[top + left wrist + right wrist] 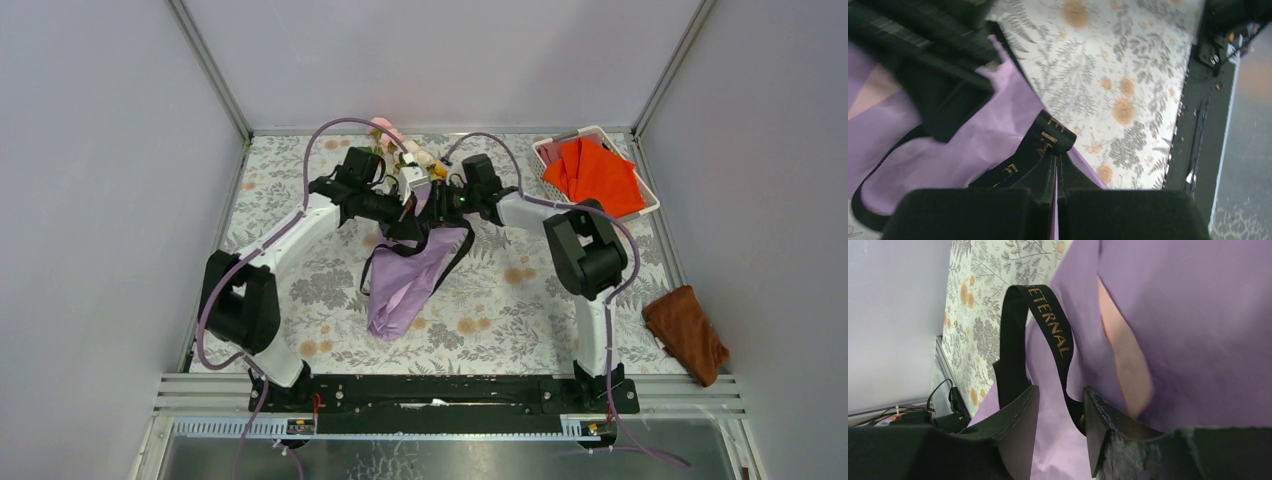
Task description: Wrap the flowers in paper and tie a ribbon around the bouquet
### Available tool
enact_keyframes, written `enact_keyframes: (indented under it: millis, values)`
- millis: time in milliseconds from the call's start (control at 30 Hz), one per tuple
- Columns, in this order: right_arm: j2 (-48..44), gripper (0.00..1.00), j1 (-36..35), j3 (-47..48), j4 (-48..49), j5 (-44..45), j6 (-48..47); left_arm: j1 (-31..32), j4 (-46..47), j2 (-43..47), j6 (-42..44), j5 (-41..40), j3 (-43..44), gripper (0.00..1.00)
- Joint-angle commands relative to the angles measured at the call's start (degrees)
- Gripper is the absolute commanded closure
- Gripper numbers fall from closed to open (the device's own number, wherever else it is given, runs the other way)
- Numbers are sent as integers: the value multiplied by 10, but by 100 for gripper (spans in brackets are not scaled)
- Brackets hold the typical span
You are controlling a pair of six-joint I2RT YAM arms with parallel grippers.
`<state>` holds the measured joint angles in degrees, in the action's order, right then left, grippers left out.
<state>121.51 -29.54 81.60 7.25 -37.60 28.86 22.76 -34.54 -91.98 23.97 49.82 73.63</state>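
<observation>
Black ribbon [1045,145] being pinched flat in left gripper [1057,172], jaws fully closed on it. Right gripper [1060,390] standing parted, ribbon loop hanging between fingers, unclamped. Lilac paper [405,280] lying just beyond both jaws, wrapping flowers [388,130]. Tying step seemingly underway. Next move: right jaws closing on tail, left jaws letting go. Orange cloth [598,172] and brown cloth [685,330] sitting well outside right jaws, obstructing nothing.

both arms reach inward, wrists nearly meeting; left tool [1056,167] clamped closed, right tool [1060,410] with jaws parted.
</observation>
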Motion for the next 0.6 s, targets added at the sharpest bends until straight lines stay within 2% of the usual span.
enact_keyframes:
  millis: [0,200,400,567]
  values:
    - [-73,53,18,-50,37,-24,-21,-35,118,-38,-97,-15,32,100]
    - [-102,53,21,-112,99,-39,-7,-45,189,-76,-128,-66,49,100]
    - [-116,63,22,-160,159,-56,15,-45,244,-126,-126,-129,79,100]
    - [-110,61,22,-163,172,-62,19,-45,216,-192,-111,-142,137,100]
